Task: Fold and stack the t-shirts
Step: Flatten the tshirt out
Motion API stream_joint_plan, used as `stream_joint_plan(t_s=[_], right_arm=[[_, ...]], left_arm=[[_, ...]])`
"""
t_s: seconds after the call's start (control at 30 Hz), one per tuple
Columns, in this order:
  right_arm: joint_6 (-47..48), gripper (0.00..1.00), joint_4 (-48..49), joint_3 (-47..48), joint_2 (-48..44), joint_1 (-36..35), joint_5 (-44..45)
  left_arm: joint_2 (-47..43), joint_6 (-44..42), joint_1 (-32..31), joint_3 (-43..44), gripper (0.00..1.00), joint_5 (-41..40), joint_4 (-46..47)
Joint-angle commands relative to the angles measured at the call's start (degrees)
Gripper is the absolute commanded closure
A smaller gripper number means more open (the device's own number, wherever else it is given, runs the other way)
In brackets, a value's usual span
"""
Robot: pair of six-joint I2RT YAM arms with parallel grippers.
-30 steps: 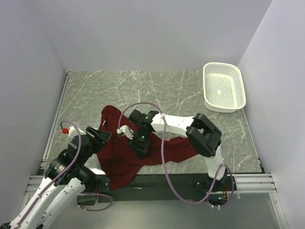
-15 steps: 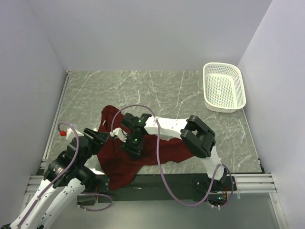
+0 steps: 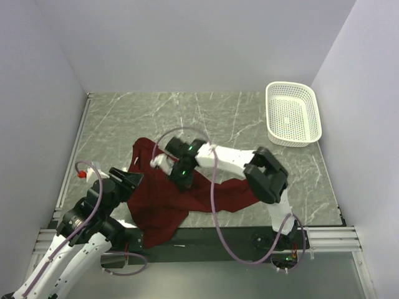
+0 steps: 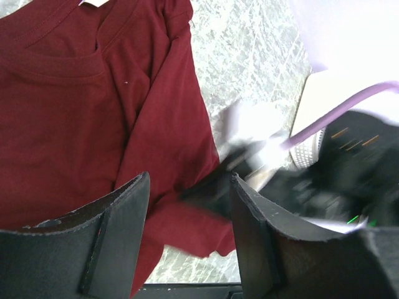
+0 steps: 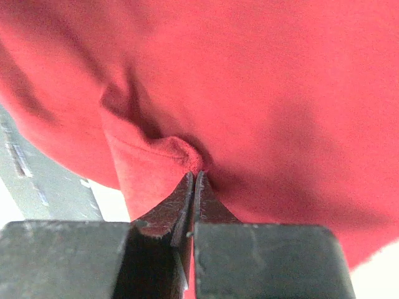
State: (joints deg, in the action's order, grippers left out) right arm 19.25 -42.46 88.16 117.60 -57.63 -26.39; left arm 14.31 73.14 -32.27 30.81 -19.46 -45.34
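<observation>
1 maroon t-shirt lies crumpled on the marble table, close to the front edge and between the 2 arms. One corner trails up toward the far left, and the rest spreads rightward beneath the right arm. No fold has been made in it yet.

On the left, the left gripper hangs well above the shirt's left side with its fingers spread and nothing between them. The risk here is crowding. The right arm's wrist shows as a blur directly in front of those spread fingers, so a reach forward for the cloth could knock the 2 arms together.

In the middle, the right gripper is clamped tight on a small ridge of fabric. The pinch looks shallow, taken at the very fingertips, so a quick lift could let the cloth slip out. It also looks like a pucker from the middle of a panel rather than a hem or shoulder seam, though I cannot tell how many layers are caught. Pulling from there would probably drag the shirt into a tighter bunch instead of spreading it flat. Part of the shirt reaches the table's front edge, so a tug toward the bases could slide it off.

At the far right, the white mesh basket stands well apart from the shirt and both grippers, so I judge it no hazard.
</observation>
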Motion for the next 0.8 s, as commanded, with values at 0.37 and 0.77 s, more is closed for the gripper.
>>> stream_joint_plan(t_s=[0.37,0.77], right_arm=[[-3.4,0.22,15.8,12.2,-11.8,37.6,34.4],[-3.9,0.30,9.1,-1.6,-15.9,38.4,-9.4]], left_arm=[[0.0,-1.3,0.1,0.1,0.40,0.2,2.6],[13.5,-8.7,0.1,-1.8,0.37,3.0,14.1]])
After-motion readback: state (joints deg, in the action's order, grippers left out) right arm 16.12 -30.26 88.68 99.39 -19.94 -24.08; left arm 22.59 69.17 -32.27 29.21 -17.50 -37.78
